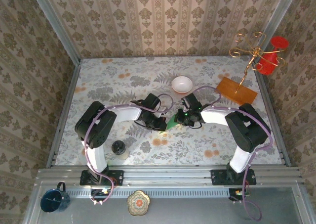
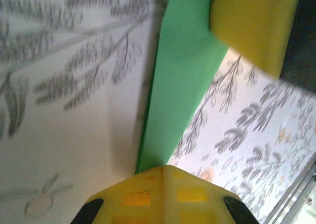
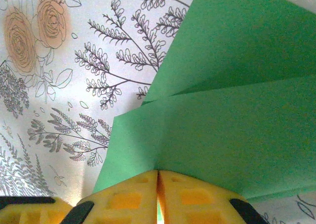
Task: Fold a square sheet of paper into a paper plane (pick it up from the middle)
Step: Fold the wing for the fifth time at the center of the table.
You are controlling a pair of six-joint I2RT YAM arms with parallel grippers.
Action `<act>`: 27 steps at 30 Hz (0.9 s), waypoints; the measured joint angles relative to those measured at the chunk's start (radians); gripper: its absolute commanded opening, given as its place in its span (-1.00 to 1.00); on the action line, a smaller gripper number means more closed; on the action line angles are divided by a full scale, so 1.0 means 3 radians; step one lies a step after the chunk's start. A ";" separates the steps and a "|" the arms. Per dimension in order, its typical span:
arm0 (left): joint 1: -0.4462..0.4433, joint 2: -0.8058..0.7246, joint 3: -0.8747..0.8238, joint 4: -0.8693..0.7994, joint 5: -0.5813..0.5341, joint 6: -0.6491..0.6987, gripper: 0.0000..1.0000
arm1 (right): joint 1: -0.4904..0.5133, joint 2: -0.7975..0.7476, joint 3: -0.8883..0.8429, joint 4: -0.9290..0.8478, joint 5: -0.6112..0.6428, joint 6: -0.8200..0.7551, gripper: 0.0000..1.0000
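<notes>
The square sheet of paper point(image 1: 172, 123) is bright green and folded into overlapping layers, held just above the flowered tabletop at the middle of the table. My left gripper point(image 1: 163, 124) is shut on its left end; in the left wrist view the paper point(image 2: 183, 75) runs as a narrow doubled strip up from between the closed yellow fingers of the left gripper point(image 2: 165, 167). My right gripper point(image 1: 180, 118) is shut on the other end. In the right wrist view the paper point(image 3: 232, 110) fans out from the pressed-together tips of the right gripper point(image 3: 158, 172). Whether it has the paper plane's shape I cannot tell.
A white bowl point(image 1: 182, 84) stands behind the grippers. An orange-brown wooden board point(image 1: 237, 90) lies at the back right, with a gold wire stand point(image 1: 252, 53) and a red object point(image 1: 271, 56). A dark jar point(image 1: 118, 147) sits near the left arm's base. A blue mug point(image 1: 53, 199) rests on the front ledge.
</notes>
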 measured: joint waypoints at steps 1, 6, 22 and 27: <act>-0.0001 -0.0034 -0.0043 -0.0022 -0.0001 0.0013 -0.88 | 0.0000 0.0001 0.0000 0.0000 -0.0001 -0.0008 -0.72; -0.0001 -0.0170 -0.0215 -0.0042 -0.0023 0.0039 -0.90 | 0.0000 0.0004 0.0006 -0.0005 -0.0006 -0.0023 -0.73; 0.0127 -0.0865 -0.0233 -0.0235 -0.0076 -0.0055 -0.87 | 0.0038 -0.0015 -0.0074 0.0183 -0.0163 -0.0109 -0.73; 0.0100 -0.0530 -0.0136 0.0020 -0.0037 -0.0230 -0.89 | 0.0127 -0.0011 -0.0092 0.0223 -0.0275 -0.0109 -0.73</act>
